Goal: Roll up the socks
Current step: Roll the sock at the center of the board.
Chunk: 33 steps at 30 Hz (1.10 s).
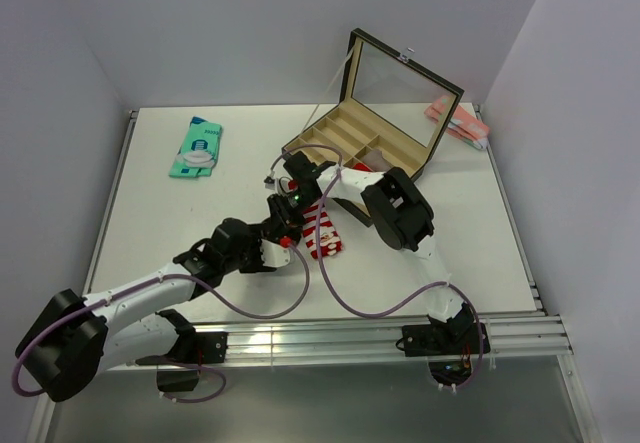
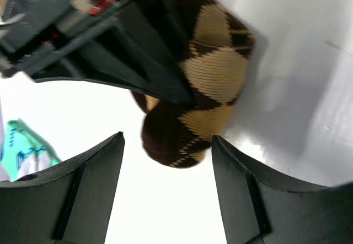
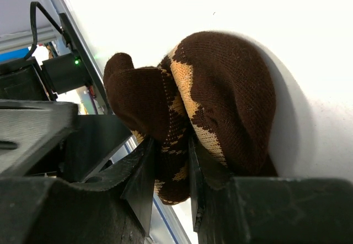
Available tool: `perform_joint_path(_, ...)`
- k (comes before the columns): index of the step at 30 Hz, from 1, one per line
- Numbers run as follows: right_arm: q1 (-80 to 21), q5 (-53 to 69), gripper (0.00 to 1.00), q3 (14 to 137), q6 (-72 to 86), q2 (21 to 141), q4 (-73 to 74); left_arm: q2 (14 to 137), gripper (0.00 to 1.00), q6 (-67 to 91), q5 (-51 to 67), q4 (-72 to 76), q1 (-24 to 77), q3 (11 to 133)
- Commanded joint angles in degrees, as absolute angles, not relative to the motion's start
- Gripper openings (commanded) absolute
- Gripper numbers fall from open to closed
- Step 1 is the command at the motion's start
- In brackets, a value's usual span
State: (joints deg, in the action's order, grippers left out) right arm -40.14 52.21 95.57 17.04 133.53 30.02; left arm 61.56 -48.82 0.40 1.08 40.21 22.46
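The left gripper (image 2: pixel 166 145) fills the bottom of its own wrist view. Its 2 dark fingers (image 2: pixel 94 189) stand wide apart, with bright table showing between them. The rolled end of the argyle sock (image 2: pixel 215 73) sits just ahead of that gap and touches neither finger. The sock is brown with tan diamonds, bunched into a thick curl on the white table (image 1: pixel 170 213). The black body of the other arm's tool lies across the sock's upper left side.

In the right wrist view the right gripper (image 3: pixel 171 167) is clamped on that sock. Its 2 jaws pinch a fold of the dark knit between them, while the rest bulges out to the right as a rounded hump against the tabletop.

From above, both arms meet near the table's middle. There the striped sock (image 1: pixel 325 235), red and white, lies flat just beside the grippers. A teal packet (image 1: pixel 197 148) rests well apart at the far left. An open box (image 1: pixel 345 138) with a raised lid and divided compartments stands behind the grippers. A pink item (image 1: pixel 455 121) lies in the far right corner.
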Motion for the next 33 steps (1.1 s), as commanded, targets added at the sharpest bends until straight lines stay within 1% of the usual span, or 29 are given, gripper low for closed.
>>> perform_joint_path(1,-41.4,41.8,0.07,92.9,13.3,137.8,36.1,61.5,0.69,-49.8,4.2,-1.8,40.0,23.1)
perform_joint_path(5,-41.4,41.6,0.07,93.4,13.2,138.3,36.6,62.9,0.7,-49.4,7.9,-4.9,40.2,24.7)
perform_joint_path(9,-41.4,41.9,0.07,93.7,13.2,138.4,36.6,64.9,0.71,-48.4,7.9,-3.3,40.4,25.3)
perform_joint_path(12,-41.4,42.1,0.07,93.3,13.2,138.3,36.3,67.0,0.71,-47.2,6.7,-1.9,40.6,26.2)
perform_joint_path(16,-41.4,42.3,0.06,93.2,13.3,138.3,36.1,69.6,0.69,-46.1,3.1,4.1,40.9,26.2)
perform_joint_path(19,-41.4,42.3,0.06,93.3,12.9,138.0,36.5,69.3,0.7,-46.5,3.1,4.5,40.9,25.8)
perform_joint_path(28,-41.4,42.5,0.06,94.1,12.7,139.0,36.9,72.6,0.69,-47.1,0.6,6.2,40.9,25.4)
perform_joint_path(33,-41.4,42.6,0.06,94.7,12.2,139.5,37.7,72.1,0.71,-49.5,0.3,8.0,41.0,23.6)
